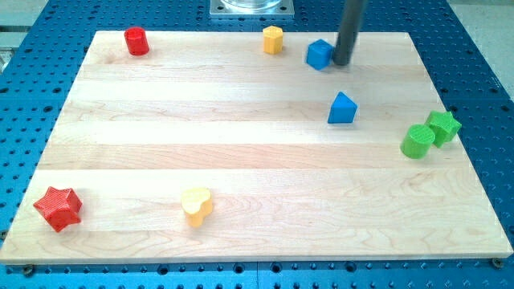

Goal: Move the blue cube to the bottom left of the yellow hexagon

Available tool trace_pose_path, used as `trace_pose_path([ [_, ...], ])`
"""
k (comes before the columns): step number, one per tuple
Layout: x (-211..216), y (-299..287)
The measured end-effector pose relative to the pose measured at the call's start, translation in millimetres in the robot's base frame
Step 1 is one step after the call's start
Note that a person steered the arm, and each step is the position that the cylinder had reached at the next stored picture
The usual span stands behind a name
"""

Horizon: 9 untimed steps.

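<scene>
The blue cube [320, 54] sits near the top edge of the wooden board, right of centre. The yellow hexagon [273, 38] stands to the cube's left, also at the top edge, with a gap between them. My tip [341, 63] is down on the board right against the cube's right side, touching or nearly touching it. The dark rod rises from there out of the view's top.
A second blue block, wedge-shaped [342, 108], lies below the cube. A red cylinder [136, 41] is at the top left, a red star [58, 209] at the bottom left, a yellow heart [197, 205] at the bottom. A green cylinder [417, 141] and green star [443, 126] sit at the right edge.
</scene>
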<state>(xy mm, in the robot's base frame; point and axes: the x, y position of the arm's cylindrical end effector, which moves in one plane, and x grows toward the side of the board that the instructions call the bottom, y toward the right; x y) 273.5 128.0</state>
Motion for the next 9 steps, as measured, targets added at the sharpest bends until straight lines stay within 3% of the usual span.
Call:
trace_pose_path([
  [1, 14.1, -47.3],
  [2, 4.0, -25.3],
  [3, -33.8, -8.0],
  [7, -12.4, -133.3],
  [8, -55.0, -144.2],
  [9, -80.6, -115.6],
])
